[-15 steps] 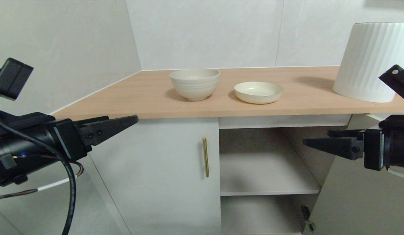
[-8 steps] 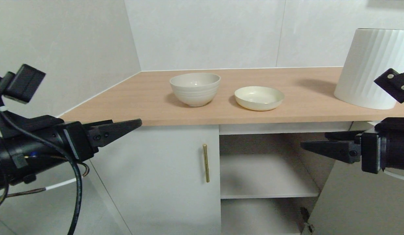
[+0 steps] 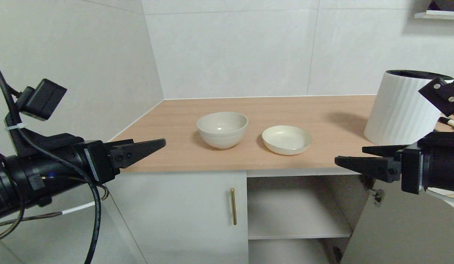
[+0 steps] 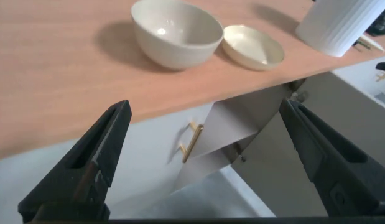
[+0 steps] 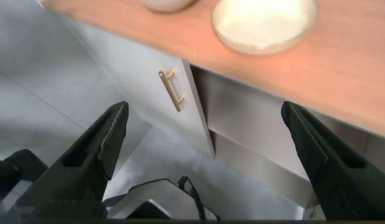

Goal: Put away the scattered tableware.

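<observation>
Head camera has shifted since the earlier frames, so the whole scene sits lower; bowl and dish hold their places on the counter.

At left of frame, my left gripper hangs before the countertop edge, its fingers spread wide and holding nothing. At centre the bowl stands upright, the shallow dish just beside it to the right, not touching. Below, the cabinet door with the brass handle is closed; the compartment beside it stands open, showing a shelf. At right stands a white ribbed container; below it my right gripper is likewise wide apart and unladen.
</observation>
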Controlling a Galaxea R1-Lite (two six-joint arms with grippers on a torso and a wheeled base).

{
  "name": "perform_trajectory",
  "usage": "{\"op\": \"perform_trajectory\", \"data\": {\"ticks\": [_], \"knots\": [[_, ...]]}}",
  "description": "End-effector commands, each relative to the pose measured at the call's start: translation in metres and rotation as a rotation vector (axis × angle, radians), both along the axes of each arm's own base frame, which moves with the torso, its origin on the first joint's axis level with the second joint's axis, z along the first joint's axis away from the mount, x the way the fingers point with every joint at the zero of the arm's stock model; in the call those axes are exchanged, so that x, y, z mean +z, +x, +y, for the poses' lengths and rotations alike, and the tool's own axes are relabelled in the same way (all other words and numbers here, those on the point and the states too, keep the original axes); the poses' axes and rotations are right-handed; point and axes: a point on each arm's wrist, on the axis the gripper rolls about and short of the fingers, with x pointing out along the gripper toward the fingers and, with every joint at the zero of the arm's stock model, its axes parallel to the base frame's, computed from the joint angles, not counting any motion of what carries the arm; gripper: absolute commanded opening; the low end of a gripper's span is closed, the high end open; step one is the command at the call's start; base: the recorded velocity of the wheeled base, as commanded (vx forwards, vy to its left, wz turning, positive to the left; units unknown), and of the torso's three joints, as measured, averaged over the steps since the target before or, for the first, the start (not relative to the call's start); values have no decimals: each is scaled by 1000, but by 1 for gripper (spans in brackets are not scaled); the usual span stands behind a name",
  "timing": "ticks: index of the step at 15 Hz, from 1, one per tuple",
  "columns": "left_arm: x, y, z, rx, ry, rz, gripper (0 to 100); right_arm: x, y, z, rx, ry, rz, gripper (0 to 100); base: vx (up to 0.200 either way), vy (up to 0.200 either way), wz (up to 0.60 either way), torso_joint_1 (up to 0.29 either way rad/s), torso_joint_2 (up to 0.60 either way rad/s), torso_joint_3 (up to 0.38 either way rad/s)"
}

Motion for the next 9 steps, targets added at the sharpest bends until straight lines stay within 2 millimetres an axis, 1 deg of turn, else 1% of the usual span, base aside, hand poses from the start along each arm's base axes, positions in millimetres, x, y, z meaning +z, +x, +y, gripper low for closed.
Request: {"op": "perform_trajectory", "data": {"ticks": [1, 6, 8, 9], "knots": [[-4, 3, -1, 0, 4, 16, 100, -3, 1, 0, 0, -5, 9, 100, 0, 0, 0, 193, -486, -300], [-6, 5, -2, -7, 5, 29, 100, -6, 3, 2, 3, -18, 15, 100, 0, 0, 0, 199, -470, -277], [-11, 10, -3, -7, 12, 51, 100, -7, 8, 4, 4, -26, 18, 100, 0, 0, 0, 93, -190, -107], [-12, 14, -5, -7, 13, 58, 100, -9, 13, 6, -1, -27, 9, 100, 0, 0, 0, 36, -71, -41]]}}
